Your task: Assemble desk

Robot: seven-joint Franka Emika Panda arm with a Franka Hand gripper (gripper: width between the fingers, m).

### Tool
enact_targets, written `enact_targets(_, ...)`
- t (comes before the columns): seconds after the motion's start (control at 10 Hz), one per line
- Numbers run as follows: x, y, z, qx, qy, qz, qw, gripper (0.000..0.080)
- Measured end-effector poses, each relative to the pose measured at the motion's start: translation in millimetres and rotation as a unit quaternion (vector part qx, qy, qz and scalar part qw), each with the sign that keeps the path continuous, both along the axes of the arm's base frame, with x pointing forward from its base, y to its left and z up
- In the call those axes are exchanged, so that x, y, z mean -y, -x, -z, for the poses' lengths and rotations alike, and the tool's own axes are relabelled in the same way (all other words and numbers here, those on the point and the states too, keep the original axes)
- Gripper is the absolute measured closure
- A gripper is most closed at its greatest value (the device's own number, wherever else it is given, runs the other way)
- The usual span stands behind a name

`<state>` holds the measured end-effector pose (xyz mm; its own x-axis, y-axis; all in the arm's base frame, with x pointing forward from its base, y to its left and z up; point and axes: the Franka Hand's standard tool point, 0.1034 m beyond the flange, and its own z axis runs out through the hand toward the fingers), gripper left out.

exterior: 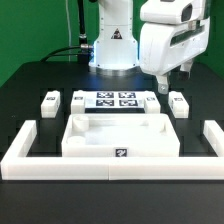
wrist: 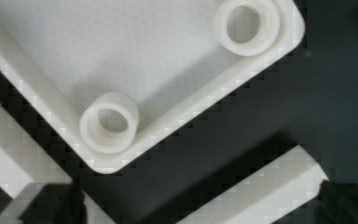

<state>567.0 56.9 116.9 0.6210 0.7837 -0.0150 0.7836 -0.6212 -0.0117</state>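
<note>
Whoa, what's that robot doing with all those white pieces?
The robot arm is building a little white desk, but no parts are joined yet. Its fingers hang open and empty above the table, holding nothing. The tabletop lies flat inside the U-shaped border frame. Four small legs lie loose behind it, two on each side of the marker board. The wrist camera looks down on two tabletop corners with one round socket each.
</note>
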Motion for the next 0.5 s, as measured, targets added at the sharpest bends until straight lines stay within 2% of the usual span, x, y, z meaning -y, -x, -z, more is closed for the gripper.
enact_targets(0.5, 0.0, 0.0, 0.0, 0.000, 0.000, 0.000, 1.000, 0.0150)
